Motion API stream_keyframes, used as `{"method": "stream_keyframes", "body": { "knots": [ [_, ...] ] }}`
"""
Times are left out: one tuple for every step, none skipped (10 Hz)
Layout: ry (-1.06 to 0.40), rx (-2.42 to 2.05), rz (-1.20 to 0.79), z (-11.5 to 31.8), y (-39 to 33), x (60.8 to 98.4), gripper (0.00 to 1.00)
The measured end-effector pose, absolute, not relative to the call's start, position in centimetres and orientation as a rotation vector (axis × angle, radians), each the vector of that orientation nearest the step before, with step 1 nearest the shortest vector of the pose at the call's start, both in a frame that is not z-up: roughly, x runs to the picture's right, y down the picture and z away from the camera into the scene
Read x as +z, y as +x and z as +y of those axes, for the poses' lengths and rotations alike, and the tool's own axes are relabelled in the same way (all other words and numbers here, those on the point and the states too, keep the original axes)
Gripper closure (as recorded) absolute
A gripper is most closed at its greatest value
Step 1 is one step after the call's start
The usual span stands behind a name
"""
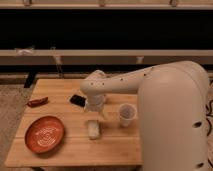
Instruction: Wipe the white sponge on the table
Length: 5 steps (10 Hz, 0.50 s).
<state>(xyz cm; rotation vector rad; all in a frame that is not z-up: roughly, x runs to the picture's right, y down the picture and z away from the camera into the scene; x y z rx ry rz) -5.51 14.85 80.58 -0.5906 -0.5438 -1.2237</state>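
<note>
A white sponge [93, 129] lies on the wooden table [75, 150], near the middle. My gripper [94, 116] hangs from the white arm directly over the sponge's far end. It does not touch the sponge.
An orange plate [45, 134] sits at the front left. A clear plastic cup [127, 115] stands to the right of the sponge. A black flat object [77, 100] lies behind the gripper, a red packet [37, 102] at the far left. My arm's large white body [172, 120] covers the table's right side.
</note>
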Motion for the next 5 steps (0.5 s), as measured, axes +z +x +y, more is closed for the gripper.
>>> {"method": "stream_keyframes", "body": {
  "knots": [
    [-0.593,-1.223,-0.543,14.86,-5.39,80.58,0.20],
    [-0.592,-1.226,-0.544,14.86,-5.56,80.58,0.20],
    [-0.591,-1.226,-0.545,14.85,-5.63,80.57,0.20],
    [-0.592,-1.224,-0.543,14.85,-5.46,80.58,0.20],
    [-0.592,-1.224,-0.543,14.87,-5.47,80.59,0.20]
  ]
}}
